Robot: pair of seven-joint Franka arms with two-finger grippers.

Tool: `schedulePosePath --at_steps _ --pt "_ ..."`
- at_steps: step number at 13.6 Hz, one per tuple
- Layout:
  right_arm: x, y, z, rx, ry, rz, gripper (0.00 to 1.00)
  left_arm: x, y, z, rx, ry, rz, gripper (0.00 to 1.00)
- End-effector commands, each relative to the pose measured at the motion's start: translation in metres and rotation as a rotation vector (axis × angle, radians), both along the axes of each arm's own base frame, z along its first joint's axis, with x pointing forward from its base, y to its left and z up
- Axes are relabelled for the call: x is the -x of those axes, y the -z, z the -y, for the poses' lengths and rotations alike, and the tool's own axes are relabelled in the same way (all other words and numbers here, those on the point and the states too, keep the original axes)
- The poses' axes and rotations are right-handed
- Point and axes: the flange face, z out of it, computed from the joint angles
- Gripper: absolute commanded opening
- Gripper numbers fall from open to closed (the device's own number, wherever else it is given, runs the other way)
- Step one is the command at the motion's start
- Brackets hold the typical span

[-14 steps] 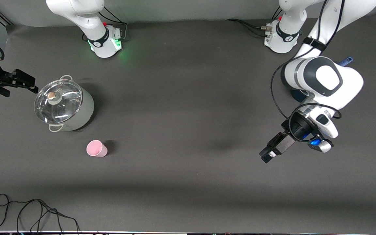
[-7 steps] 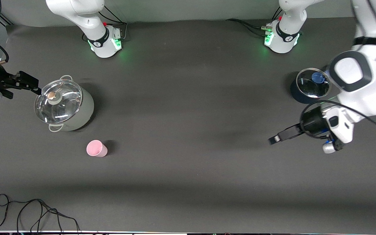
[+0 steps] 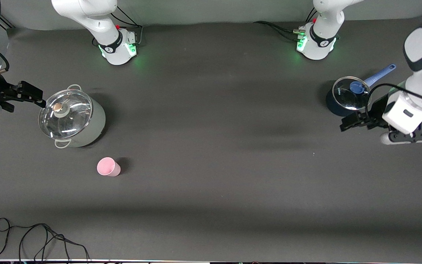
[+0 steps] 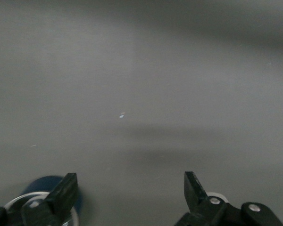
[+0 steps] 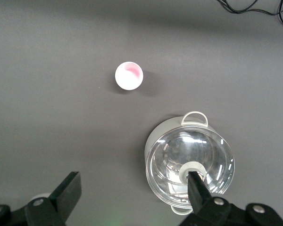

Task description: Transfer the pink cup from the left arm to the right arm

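Note:
The pink cup (image 3: 107, 167) stands upright on the table toward the right arm's end, nearer to the front camera than the steel pot (image 3: 72, 118). It also shows in the right wrist view (image 5: 129, 76), apart from both grippers. My right gripper (image 3: 37, 96) is open and empty, up in the air beside the steel pot; in its own view (image 5: 132, 183) one finger overlaps the lid. My left gripper (image 3: 348, 124) is open and empty beside the dark blue saucepan (image 3: 346, 97) at the left arm's end. Its own view (image 4: 129, 186) shows bare table between the fingers.
The steel pot with glass lid (image 5: 191, 162) stands between the cup and the right arm's base. The blue saucepan has a glass lid and a blue handle (image 3: 379, 75). A black cable (image 3: 39, 238) lies near the table's front edge.
The left arm has swung back toward its end of the table, uncovering the blue saucepan; its gripper now sits beside it. The right gripper barely moved. The cup has not moved.

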Motion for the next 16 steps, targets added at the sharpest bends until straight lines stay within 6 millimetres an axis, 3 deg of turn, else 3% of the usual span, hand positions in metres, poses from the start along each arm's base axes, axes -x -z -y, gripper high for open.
schedulePosePath --at_steps 1,6,11,16 --pt "-0.004 -0.005 -0.002 0.004 0.003 0.004 1.00 0.018 -0.013 -0.004 -0.064 0.084 -0.012 1.00" --pt "-0.004 -0.006 -0.003 0.004 0.003 0.008 1.00 0.019 -0.031 -0.031 -0.062 0.098 0.008 1.00" --pt "-0.004 -0.005 -0.004 0.004 0.003 0.006 1.00 0.003 -0.045 -0.027 -0.053 0.145 -0.026 1.00" --pt "-0.004 -0.005 -0.005 0.004 -0.003 0.004 1.00 0.002 -0.045 -0.021 -0.122 0.175 -0.026 1.00"
